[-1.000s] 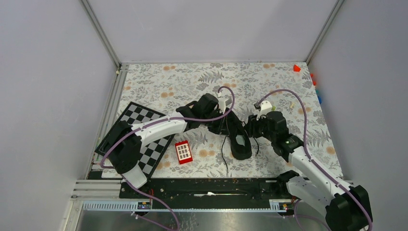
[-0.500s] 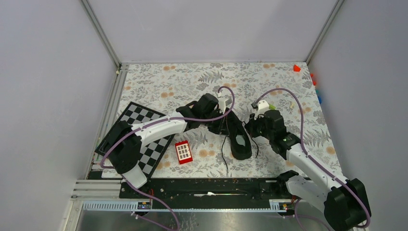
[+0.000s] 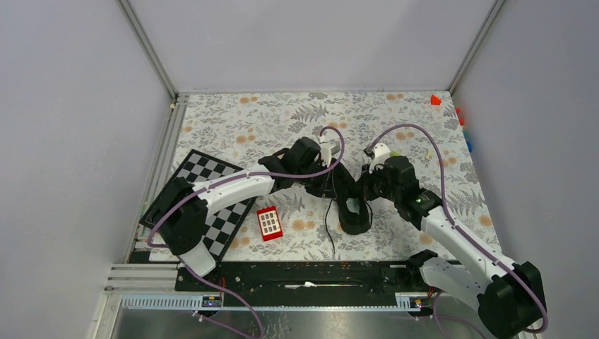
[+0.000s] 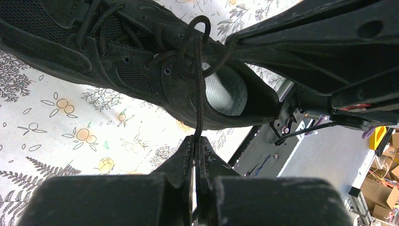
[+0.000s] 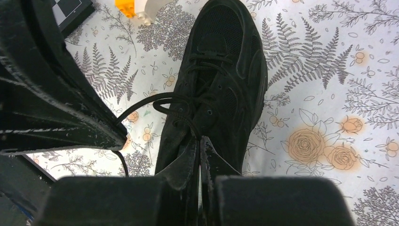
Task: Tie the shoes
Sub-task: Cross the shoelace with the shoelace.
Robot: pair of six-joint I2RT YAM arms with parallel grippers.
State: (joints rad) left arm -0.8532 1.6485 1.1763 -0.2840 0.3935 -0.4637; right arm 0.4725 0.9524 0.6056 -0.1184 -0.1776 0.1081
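A black low-top shoe (image 3: 351, 205) lies mid-table with its heel toward the arms; its pale insole (image 4: 223, 92) shows in the left wrist view. My left gripper (image 4: 196, 140) sits at the shoe's left side, shut on a thin black lace (image 4: 199, 84) that rises taut to a loop over the eyelets. From the right, my right gripper (image 5: 199, 140) hangs over the shoe (image 5: 226, 66) near its tongue. It is shut on another lace strand (image 5: 181, 117). The two grippers (image 3: 326, 185) (image 3: 364, 189) sit close together across the shoe.
A red keypad-like block (image 3: 270, 223) lies left of the shoe, beside a checkerboard (image 3: 205, 176). A loose lace end (image 3: 328, 229) trails toward the front rail. Small coloured blocks (image 3: 436, 99) sit at the far right edge. Orange and white bricks (image 5: 136, 7) lie beyond the toe.
My right gripper has moved left onto the shoe and gone from open to shut on a lace. The left arm and the shoe have held still.
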